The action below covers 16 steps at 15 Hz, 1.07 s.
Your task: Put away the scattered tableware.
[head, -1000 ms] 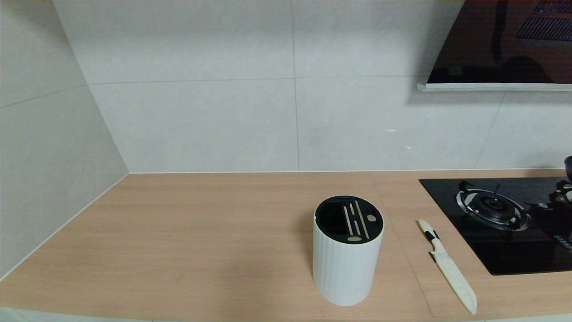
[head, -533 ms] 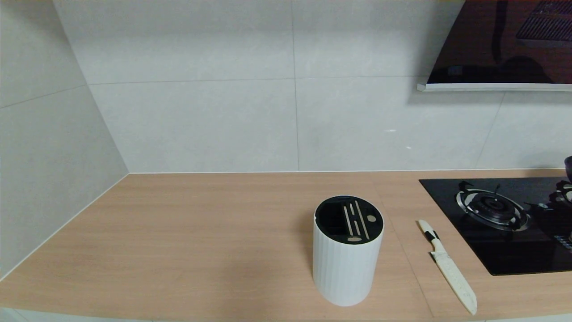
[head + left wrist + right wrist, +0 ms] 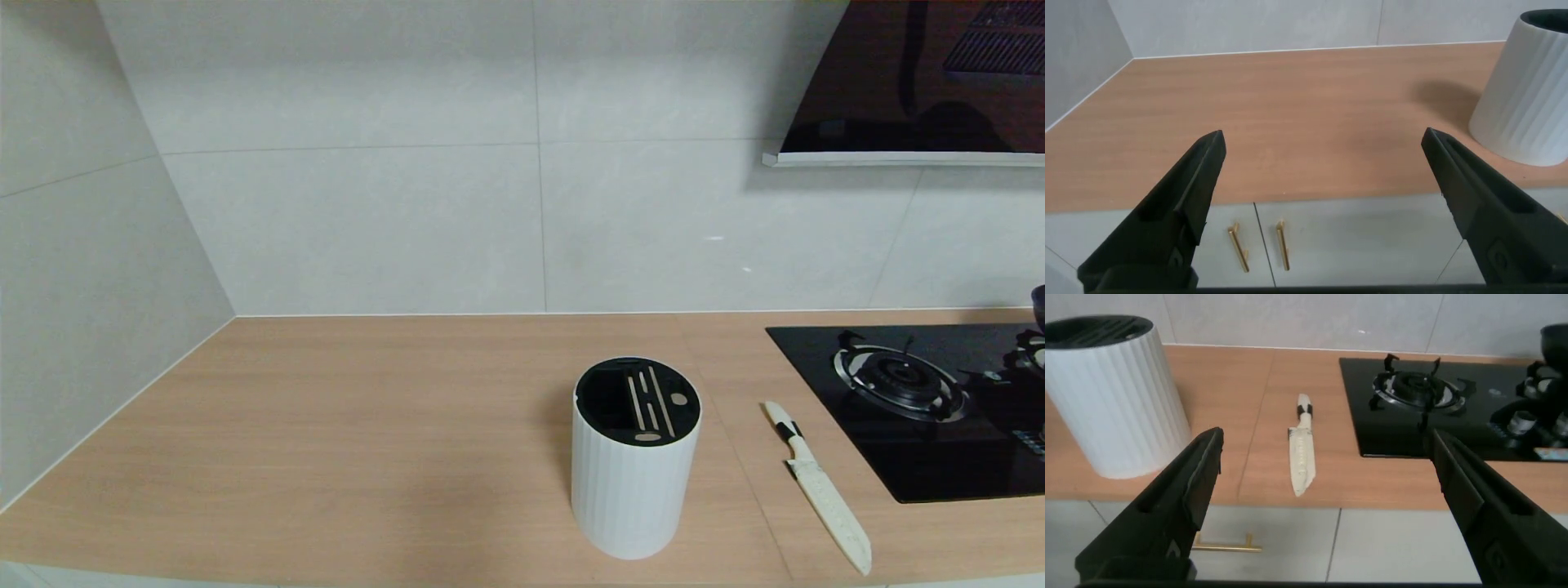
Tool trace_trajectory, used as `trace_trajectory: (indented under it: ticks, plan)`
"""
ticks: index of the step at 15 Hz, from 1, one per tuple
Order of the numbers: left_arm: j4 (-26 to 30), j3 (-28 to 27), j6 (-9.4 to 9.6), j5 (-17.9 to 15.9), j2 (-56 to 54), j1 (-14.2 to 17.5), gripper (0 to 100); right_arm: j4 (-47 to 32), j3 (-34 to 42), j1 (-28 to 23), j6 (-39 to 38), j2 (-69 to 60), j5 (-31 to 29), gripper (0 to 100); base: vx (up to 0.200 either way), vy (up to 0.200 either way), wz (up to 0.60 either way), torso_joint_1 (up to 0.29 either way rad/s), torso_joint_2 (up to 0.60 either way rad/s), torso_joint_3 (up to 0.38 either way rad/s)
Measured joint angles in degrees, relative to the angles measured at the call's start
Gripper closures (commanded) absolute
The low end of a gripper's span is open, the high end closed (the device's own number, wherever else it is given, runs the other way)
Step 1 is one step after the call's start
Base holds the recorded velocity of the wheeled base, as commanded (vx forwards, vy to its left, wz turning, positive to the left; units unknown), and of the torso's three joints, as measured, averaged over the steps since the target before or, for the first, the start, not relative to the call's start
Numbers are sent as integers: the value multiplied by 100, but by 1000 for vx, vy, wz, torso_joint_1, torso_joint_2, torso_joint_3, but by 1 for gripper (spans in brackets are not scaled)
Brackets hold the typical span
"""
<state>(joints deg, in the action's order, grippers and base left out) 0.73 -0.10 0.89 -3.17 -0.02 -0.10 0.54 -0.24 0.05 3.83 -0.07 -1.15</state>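
One cream-white knife with a black band on its handle point(image 3: 816, 483) lies flat on the light wooden counter point(image 3: 367, 425). It is at 3 o'clock from the one white ribbed round holder with a black slotted top point(image 3: 633, 482). Its tip points to 5 o'clock, near the counter's front edge. The black gas stove point(image 3: 922, 465) sits just beside it. From the holder, wood runs toward 9 o'clock to the wall. The left pincer point(image 3: 1323, 135) and right pincer point(image 3: 1325, 434) are wide open and hold nothing.

Left tool point(image 3: 1320, 143) spread wide, right tool point(image 3: 1324, 437) likewise
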Motion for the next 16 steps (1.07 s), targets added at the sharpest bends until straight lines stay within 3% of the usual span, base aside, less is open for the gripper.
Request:
trace_trajectory:
  ticks: [5,10,16]
  plan:
    - [0,0,0,0,0,2,0,85,-1028,110,-72,583,150,0,0,0,0,0,0,0]
    - [0,0,-2,0,0,0,0,171,-1552,289,-44,2829,297,0,0,0,0,0,0,0]
    - [2,0,0,0,0,2,0,852,-2109,538,-39,5570,295,0,0,0,0,0,0,0]
